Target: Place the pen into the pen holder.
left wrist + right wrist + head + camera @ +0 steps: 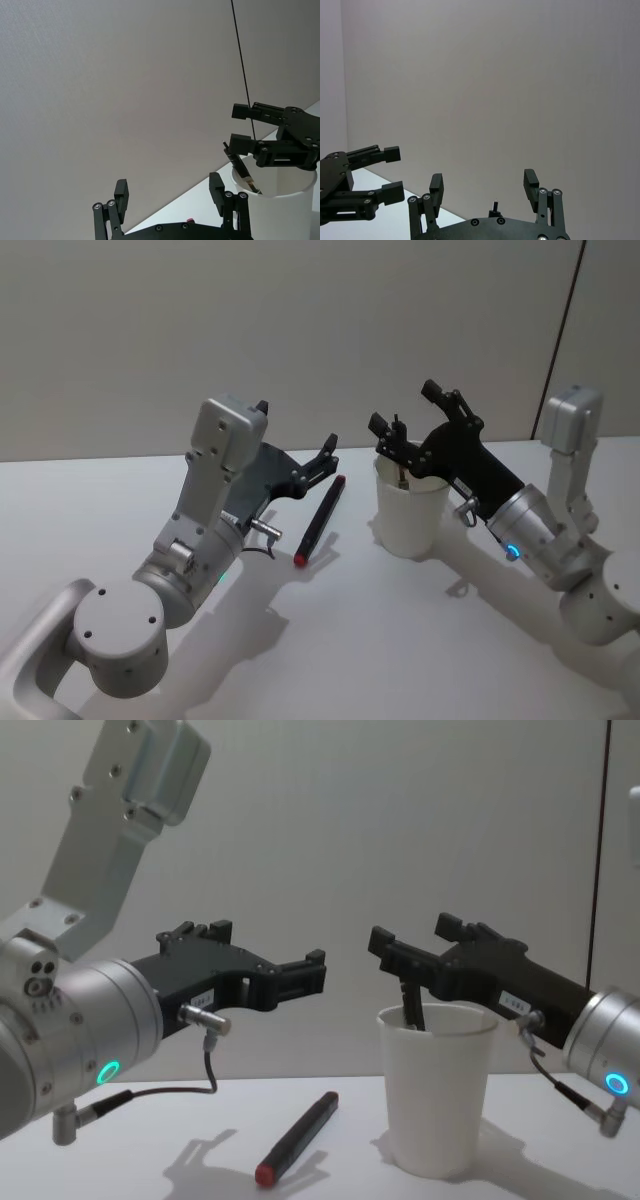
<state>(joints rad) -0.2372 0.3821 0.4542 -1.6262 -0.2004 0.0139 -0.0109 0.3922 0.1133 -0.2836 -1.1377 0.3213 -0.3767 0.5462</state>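
Chest view: red-tipped pen (297, 1138) lies near the pen holder (438, 1105).

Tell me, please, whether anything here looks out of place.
A red-ended pen lies loose on the table beside the pen holder, below the open left gripper. The holder stands upright, a second pen leaning inside, under the open right gripper.

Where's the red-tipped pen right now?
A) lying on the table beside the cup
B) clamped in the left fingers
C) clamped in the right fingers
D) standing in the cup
A: the red-tipped pen lies flat on the table on the robot's left of the cup. The left gripper above it is open, and nothing touches the pen.
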